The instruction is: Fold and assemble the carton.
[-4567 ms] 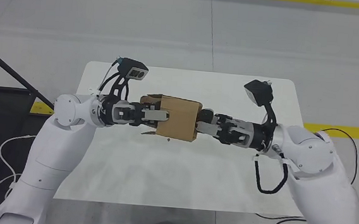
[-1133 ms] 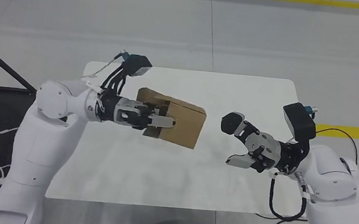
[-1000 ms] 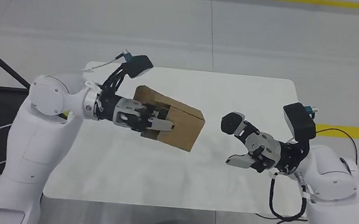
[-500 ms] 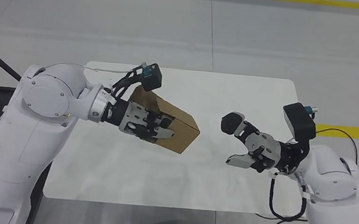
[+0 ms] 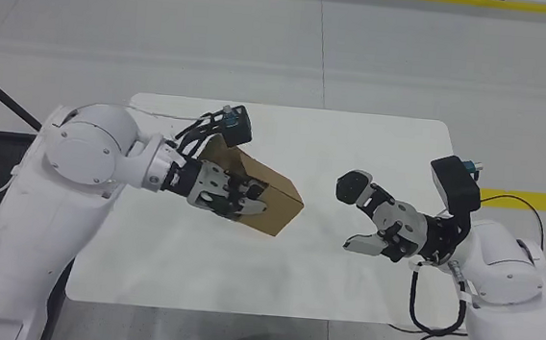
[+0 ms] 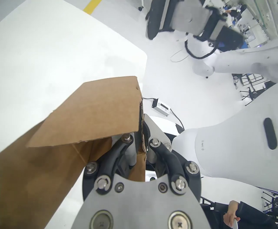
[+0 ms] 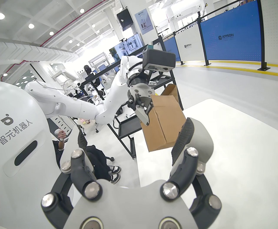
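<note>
Left wrist view: left gripper [image 6: 140, 138] pinches carton [image 6: 93, 108] wall

A robotics lab or demo hall, we think.
We see blue partition panels [image 7: 230, 43], a wall screen [image 7: 130, 45], black racks [image 7: 127, 126], bright ceiling lights [image 7: 31, 26] and a yellow floor line [image 7: 234, 62] beyond the white table [image 5: 381, 150].

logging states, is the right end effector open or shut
Open: the right end effector's fingers stand wide apart, empty; the left end effector holds the carton.
</note>
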Tool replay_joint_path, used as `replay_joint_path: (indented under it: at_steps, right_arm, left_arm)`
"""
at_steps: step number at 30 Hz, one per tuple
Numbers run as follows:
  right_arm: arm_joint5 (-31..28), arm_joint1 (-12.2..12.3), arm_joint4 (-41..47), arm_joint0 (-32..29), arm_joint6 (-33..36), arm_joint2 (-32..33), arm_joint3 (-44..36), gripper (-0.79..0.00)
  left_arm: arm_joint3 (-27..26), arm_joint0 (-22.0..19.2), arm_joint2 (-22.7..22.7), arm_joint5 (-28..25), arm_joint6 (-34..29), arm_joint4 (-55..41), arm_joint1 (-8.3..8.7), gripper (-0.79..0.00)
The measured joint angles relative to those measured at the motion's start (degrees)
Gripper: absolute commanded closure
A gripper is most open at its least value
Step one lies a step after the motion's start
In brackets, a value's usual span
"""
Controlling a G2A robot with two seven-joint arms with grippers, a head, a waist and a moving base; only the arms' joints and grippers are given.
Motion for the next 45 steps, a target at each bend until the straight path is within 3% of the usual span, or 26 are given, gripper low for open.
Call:
replay_joint_path:
  at_steps: [9,23,36,45]
  right_arm:
    - [0.0,0.0,0.0,0.0,0.0,0.0,0.0,-0.785]
    - [0.0,0.0,0.0,0.0,0.0,0.0,0.0,-0.785]
    - [0.0,0.0,0.0,0.0,0.0,0.0,0.0,-0.785]
    - [0.0,0.0,0.0,0.0,0.0,0.0,0.0,-0.785]
  left_arm:
    - [1.8,-6.7,8.8,-2.9,2.8,4.0,2.63,0.0]
    - [3.0,-18.3,27.3,-11.8,11.7,11.2,11.61,0.0]
    - [3.5,-17.4,27.6,-12.3,13.7,13.6,11.55,0.0]
    - [5.5,-20.0,33.1,-14.4,14.4,24.3,9.74,0.0]
